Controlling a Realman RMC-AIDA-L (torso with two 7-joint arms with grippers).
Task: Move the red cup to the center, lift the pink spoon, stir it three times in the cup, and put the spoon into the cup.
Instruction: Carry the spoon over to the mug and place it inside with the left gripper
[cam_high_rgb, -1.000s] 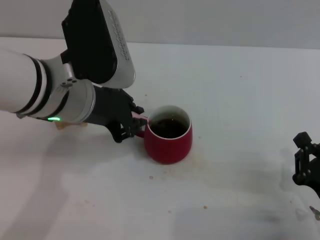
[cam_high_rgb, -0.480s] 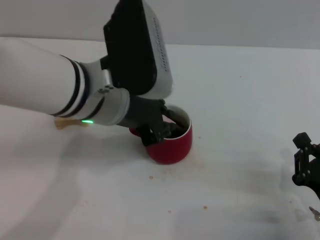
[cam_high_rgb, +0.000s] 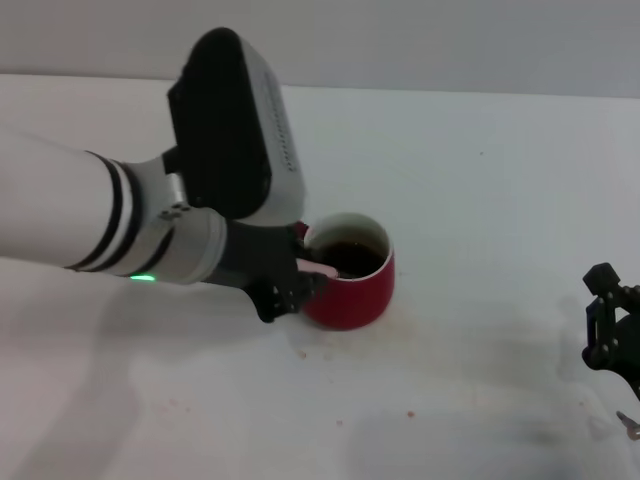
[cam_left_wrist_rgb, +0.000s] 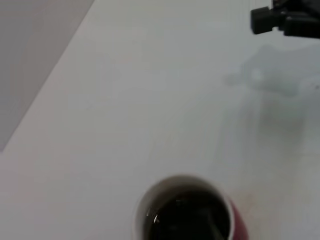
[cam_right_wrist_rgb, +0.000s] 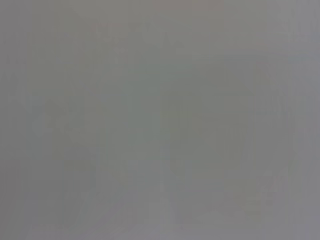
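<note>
The red cup (cam_high_rgb: 355, 292) stands on the white table near the middle, with dark liquid inside. It also shows in the left wrist view (cam_left_wrist_rgb: 186, 212), seen from above. My left gripper (cam_high_rgb: 292, 286) is at the cup's left side, shut on the pink spoon (cam_high_rgb: 322, 268). The spoon's pale handle reaches over the left rim, and its bowl end is hidden in the cup. My right gripper (cam_high_rgb: 610, 328) is parked at the table's right edge, far from the cup. The right wrist view shows only a blank grey.
The white table (cam_high_rgb: 480, 200) spreads around the cup, with a few small crumbs (cam_high_rgb: 410, 413) in front. A small metal piece (cam_high_rgb: 630, 425) lies at the lower right corner. My left forearm (cam_high_rgb: 90, 220) covers the table's left side.
My left gripper swung from the cup's left side over its mouth, then back to the left rim. The cup has shifted slightly right. The right arm has not moved.
</note>
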